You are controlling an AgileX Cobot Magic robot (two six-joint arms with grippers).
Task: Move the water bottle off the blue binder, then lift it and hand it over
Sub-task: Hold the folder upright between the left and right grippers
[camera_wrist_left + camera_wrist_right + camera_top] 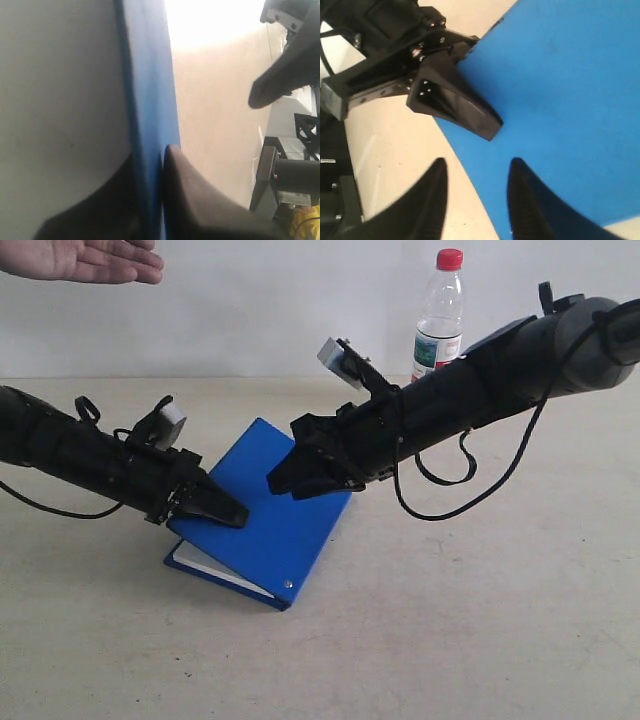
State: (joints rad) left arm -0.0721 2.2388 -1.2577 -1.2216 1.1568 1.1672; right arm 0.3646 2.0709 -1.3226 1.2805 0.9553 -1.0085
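Blue binder (280, 525) pinched by left hand (232, 512); water bottle (440, 315) upright.

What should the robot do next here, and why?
Probably raise the left tool, carrying the blue binder up toward the open hand. The tool is clamped on the binder's edge, the binder is tilted, and the water bottle stands off it on the table.

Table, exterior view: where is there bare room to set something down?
The table is bare in front of the binder and across the near right. The centre is crowded: the left gripper clamps the binder and the right gripper hovers open over it.
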